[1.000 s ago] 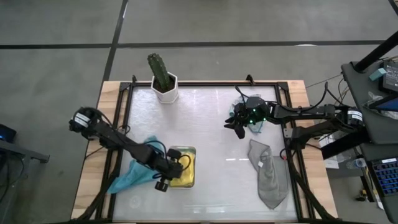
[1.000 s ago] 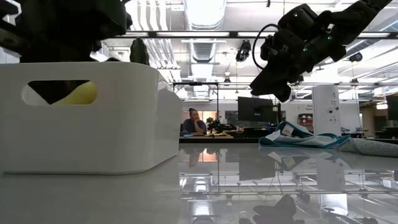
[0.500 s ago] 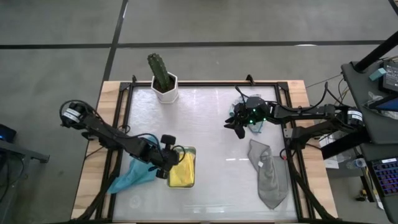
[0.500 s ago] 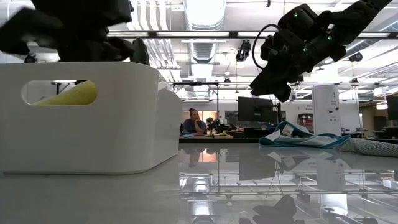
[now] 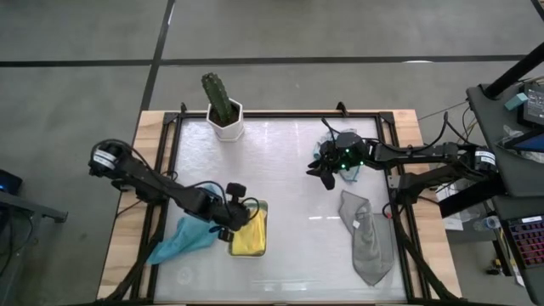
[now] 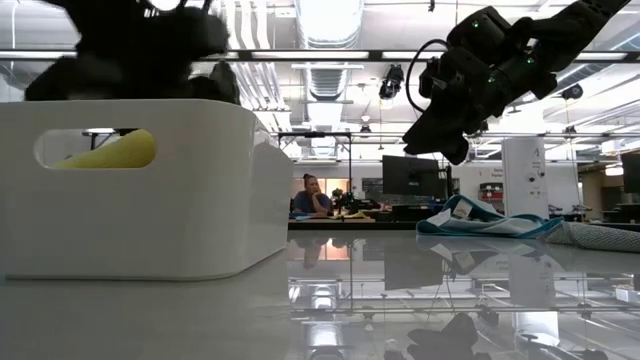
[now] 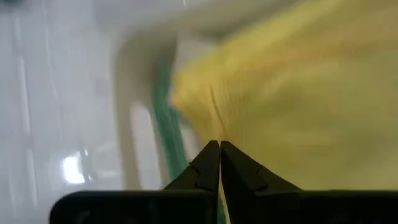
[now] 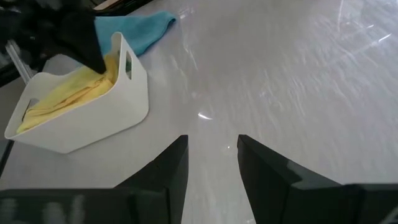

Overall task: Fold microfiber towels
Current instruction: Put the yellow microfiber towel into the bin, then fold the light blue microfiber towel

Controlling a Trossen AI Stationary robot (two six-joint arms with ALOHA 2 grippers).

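Your left claw (image 5: 231,223) is pinched shut and empty over the tray (image 5: 260,206), where the yellow towel (image 5: 248,236) lies stowed. Your right claw (image 5: 327,176) hovers open, empty. Next, likely grasp the blue towel (image 5: 180,240) beneath your right claw.

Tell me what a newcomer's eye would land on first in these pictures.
Probably the bright yellow microfiber towel lying in the white rectangular plastic tray near the table's front left, with the left gripper shut just above it. Next, the crumpled grey microfiber towel at the front right, and the right gripper hovering open over the table's right side. A green cactus in a white pot stands at the back edge.
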